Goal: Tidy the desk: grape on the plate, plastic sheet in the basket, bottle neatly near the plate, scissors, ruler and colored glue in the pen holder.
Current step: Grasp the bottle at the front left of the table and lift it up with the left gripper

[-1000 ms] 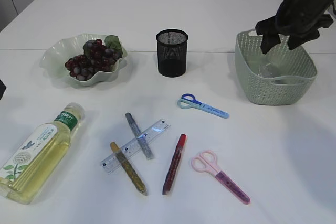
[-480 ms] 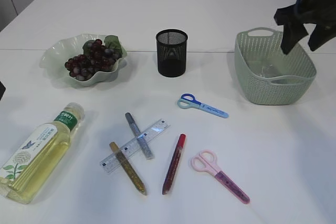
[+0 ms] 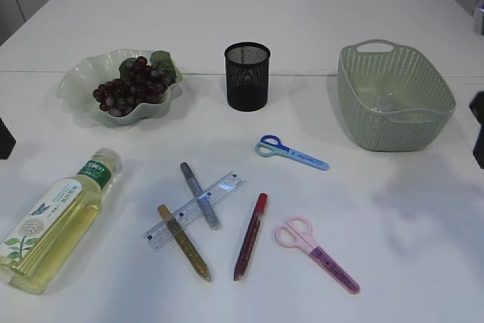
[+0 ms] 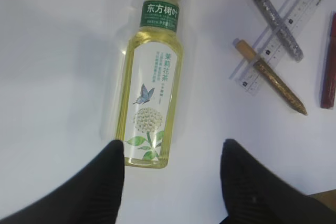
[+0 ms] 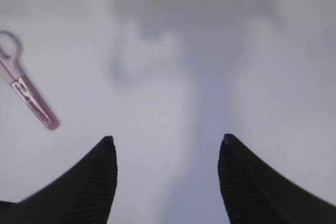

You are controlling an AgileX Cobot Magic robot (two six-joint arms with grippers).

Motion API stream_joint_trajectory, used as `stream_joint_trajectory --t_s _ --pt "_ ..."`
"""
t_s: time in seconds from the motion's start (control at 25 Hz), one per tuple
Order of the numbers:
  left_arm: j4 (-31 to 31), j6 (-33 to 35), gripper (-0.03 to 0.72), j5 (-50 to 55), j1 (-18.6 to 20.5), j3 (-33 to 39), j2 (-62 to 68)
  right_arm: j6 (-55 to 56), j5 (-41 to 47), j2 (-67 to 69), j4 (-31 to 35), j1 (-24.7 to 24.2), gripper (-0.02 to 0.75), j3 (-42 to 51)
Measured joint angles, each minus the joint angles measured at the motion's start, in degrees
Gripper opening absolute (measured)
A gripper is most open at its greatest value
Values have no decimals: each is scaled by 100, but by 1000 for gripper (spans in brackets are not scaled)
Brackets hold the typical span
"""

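The grapes point(image 3: 134, 85) lie on the green plate point(image 3: 76, 81) at the back left. The clear plastic sheet point(image 3: 387, 102) lies in the green basket point(image 3: 423, 138). The tea bottle point(image 3: 57, 217) lies on its side at the front left. A ruler point(image 3: 227, 187), three glue pens point(image 3: 252, 234) and blue scissors point(image 3: 291, 153) and pink scissors point(image 3: 318, 253) lie in front of the black pen holder point(image 3: 247, 76). My left gripper point(image 4: 170, 150) is open above the bottle's base point(image 4: 152, 103). My right gripper point(image 5: 165, 145) is open over bare table, with the pink scissors point(image 5: 29, 98) to its left.
The left arm shows only as a dark sliver point(image 3: 4, 138) at the left edge of the exterior view, the right arm as one point(image 3: 478, 126) at the right edge. The ruler point(image 4: 278, 38) and two glue pens point(image 4: 273, 80) lie right of the bottle.
My right arm has lifted away from over the basket and swung out to the right edge of the exterior view. The objects on the table have not moved.
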Motion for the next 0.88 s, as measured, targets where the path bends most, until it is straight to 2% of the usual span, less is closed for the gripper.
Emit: stream_joint_trajectory --t_s 0.24,0.32,0.48,0.6,0.76,0.88 --pt "176 0 426 115 -11 0 702 9 -44 -1120 60 0 478 755" --pt "499 0 426 154 -104 0 869 9 -44 -1306 60 0 478 769" --pt "1242 0 431 334 -574 0 1205 9 -44 -1451 107 0 478 769" --pt "1328 0 484 275 -838 0 1449 9 -44 -1456 154 0 478 773" --pt "1358 0 604 227 -867 -140 1730 9 -44 -1456 166 0 478 773" --pt "1380 0 634 227 -867 -338 1857 9 -44 -1456 202 0 478 773"
